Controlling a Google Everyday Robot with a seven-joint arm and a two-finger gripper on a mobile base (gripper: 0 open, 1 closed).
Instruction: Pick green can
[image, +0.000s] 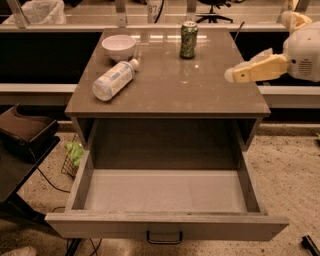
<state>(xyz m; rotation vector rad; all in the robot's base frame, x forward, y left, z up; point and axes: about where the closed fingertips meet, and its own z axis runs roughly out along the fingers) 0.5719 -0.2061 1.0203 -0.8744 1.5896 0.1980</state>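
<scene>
The green can (188, 39) stands upright at the back of the brown table top (170, 87), right of centre. It is slim, with a mottled green and pale pattern and a silver rim. My gripper (235, 74) comes in from the right edge of the view on a white arm. Its yellowish fingers point left, over the table's right edge. It is to the right of the can, nearer the front, and well apart from it. It holds nothing.
A clear plastic bottle (114, 80) with a white label lies on its side at the table's left. A white bowl (118, 47) stands behind it. The table's drawer (165, 200) is pulled open below and shows nothing inside. A small black table with a dark object on it stands at the left.
</scene>
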